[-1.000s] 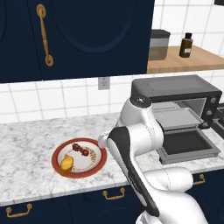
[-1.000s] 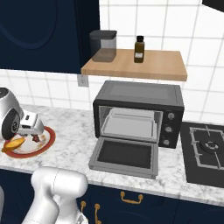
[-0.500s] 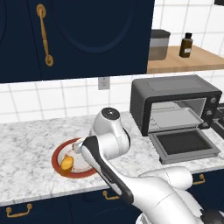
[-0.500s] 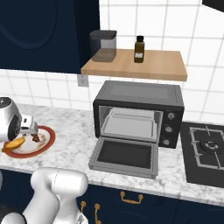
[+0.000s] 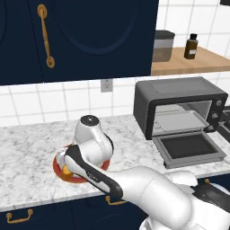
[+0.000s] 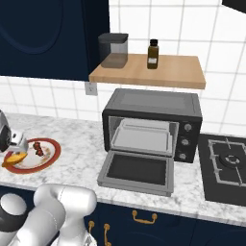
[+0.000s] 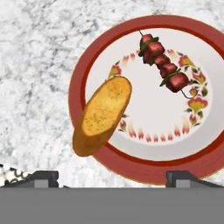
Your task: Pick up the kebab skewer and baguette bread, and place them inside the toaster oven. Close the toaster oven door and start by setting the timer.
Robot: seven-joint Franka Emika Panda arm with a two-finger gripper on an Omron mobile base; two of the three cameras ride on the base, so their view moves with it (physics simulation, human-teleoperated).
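The arm is bent low over the plate (image 7: 78, 83) at the left of the counter (image 6: 81, 158), hand pointing straight down at the food. In the hand view the gripper (image 7: 111, 177) has its two dark tips set wide apart, one at each bottom corner, nothing between them.

Both things sit on the plate. The baguette (image 7: 103, 114) lies slantwise across the rim, one end hanging out over the red border, while the skewer (image 7: 162, 68) rests well apart from it, out on the white middle. That spacing helps, I'd say: either can be taken without nudging the other.

Over to the right the oven (image 6: 153, 126) stands ready, its door (image 6: 137, 172) dropped flat on its lower hinge (which is why the rack and tray inside are showing). Knobs run down its right side, untouched as far as I can judge.

So nothing is loaded yet. The wide fingers and the straight-down aim look like the setup for a first pick, though which item I can't say.
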